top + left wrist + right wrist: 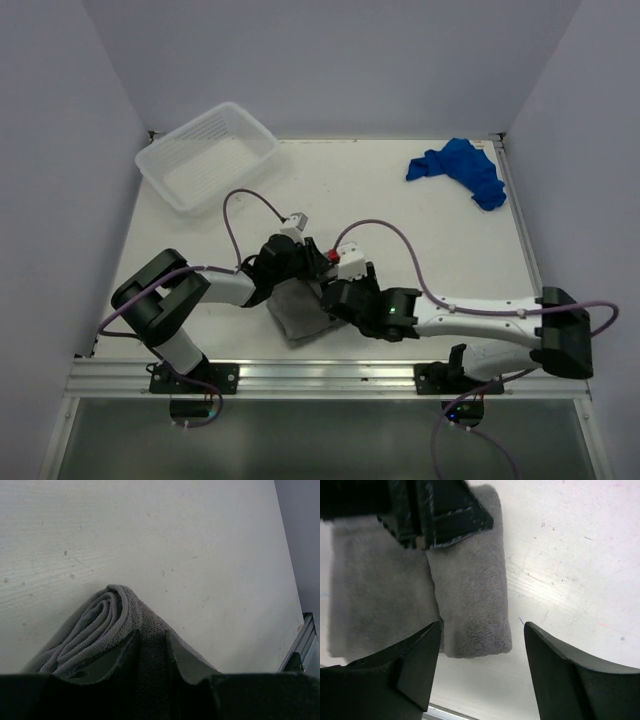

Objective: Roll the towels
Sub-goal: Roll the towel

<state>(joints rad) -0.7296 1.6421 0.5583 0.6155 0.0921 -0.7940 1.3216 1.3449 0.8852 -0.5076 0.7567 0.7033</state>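
The grey towel [298, 312] lies near the table's front edge, partly rolled. In the left wrist view its rolled end [100, 622] shows spiral layers. My left gripper [152, 647] is shut on the far end of the grey towel's roll; it also shows in the top view [313, 262]. In the right wrist view the grey towel [470, 595] has a rolled strip on its right side. My right gripper [482, 645] is open, its fingers either side of the roll's near end; in the top view it sits at the towel's right edge [338, 295]. The blue towel [460, 170] lies crumpled at the far right.
A translucent white ribbed basket [206, 155] stands at the far left corner. A metal rail [320, 375] runs along the table's front edge, close to the grey towel. White walls enclose the table on three sides.
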